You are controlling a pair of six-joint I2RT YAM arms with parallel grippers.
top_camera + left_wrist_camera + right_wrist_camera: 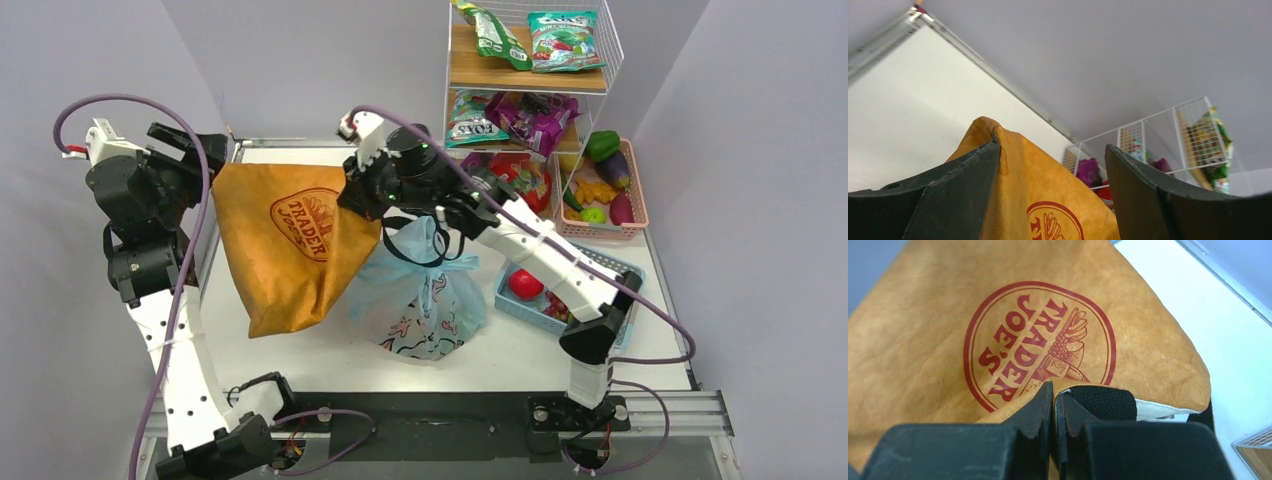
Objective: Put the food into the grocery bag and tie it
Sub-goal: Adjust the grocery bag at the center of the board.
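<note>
The light blue grocery bag [428, 298] stands on the table's middle, gathered at its top, with cartoon print near its base. What it holds is hidden. My right gripper [362, 200] [1053, 386] is shut on the rim of a tan-orange tote [285, 240] [923, 315] and holds it up, tilted. The tote's black strap [415, 252] hangs over the blue bag. My left gripper [205, 150] [1052, 146] is open at the tote's far left corner [1048, 200], jaws wide apart. Loose food lies in baskets at the right. I see no grapes and no orange-yellow pepper.
A blue basket [620, 272] holds a red fruit [525, 284]. A pink basket [640, 205] holds a green pepper [601, 146], an aubergine and other vegetables. A white wire shelf [530, 70] with snack packets stands at the back right.
</note>
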